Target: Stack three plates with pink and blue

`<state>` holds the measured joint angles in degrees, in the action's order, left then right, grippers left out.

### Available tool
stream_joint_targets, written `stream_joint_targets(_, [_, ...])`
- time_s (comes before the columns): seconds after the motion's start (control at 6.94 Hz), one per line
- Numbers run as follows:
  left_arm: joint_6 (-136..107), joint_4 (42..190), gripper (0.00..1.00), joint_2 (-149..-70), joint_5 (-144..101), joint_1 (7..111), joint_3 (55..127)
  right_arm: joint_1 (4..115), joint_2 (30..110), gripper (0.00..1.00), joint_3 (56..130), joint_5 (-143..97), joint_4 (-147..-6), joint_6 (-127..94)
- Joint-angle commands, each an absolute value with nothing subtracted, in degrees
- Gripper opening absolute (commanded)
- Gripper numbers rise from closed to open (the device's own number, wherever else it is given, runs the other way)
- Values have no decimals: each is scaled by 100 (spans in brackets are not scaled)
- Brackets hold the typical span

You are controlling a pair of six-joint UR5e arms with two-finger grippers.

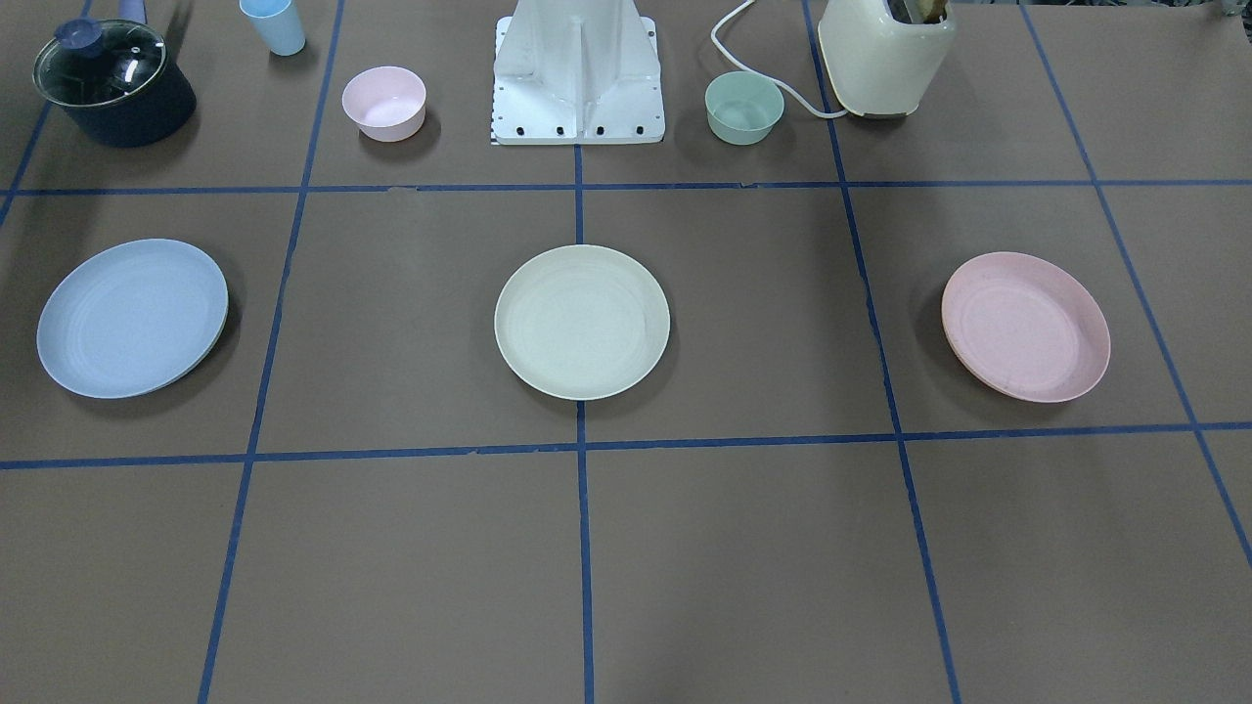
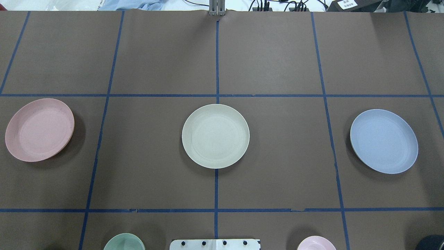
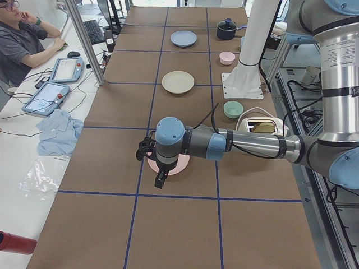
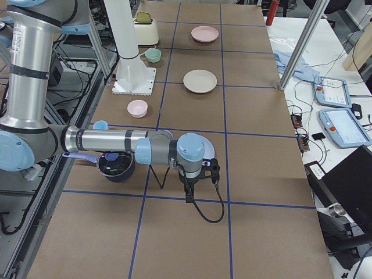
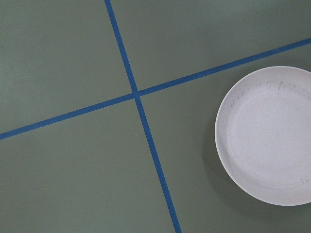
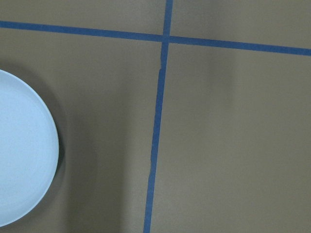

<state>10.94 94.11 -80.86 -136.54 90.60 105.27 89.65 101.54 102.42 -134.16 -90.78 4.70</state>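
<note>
Three round shallow plates lie apart in a row on the brown table. The cream plate [image 2: 215,136] is in the middle, also in the front-facing view [image 1: 582,321]. The pink plate [image 2: 39,129] lies on the robot's left, also [image 1: 1025,326], [image 5: 265,136]. The blue plate [image 2: 383,141] lies on the robot's right, also [image 1: 132,318], [image 6: 22,150]. My left gripper [image 3: 147,151] hangs high over bare table beyond the pink plate [image 3: 178,166]. My right gripper [image 4: 211,168] hangs high over bare table beyond the blue plate [image 4: 206,145]. I cannot tell whether either is open or shut.
Along the robot's side stand a small pink bowl [image 1: 383,103], a green bowl [image 1: 744,107], a light blue cup [image 1: 274,24], a lidded dark pot [image 1: 112,80] and a cream toaster [image 1: 885,54] with its cord. The robot's white base [image 1: 577,73] is between them.
</note>
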Motion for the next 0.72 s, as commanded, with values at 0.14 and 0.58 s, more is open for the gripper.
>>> stream_joint_targets(0.14, [1090, 9718, 100, -8095, -13658, 9062, 10573, 8912, 10090, 100, 10257, -13499, -9053, 422])
stream_joint_targets(0.58, [1116, 10699, 100, -8042, -13579, 9079, 10686, 8921, 10011, 100, 10354, -13580, -6977, 404])
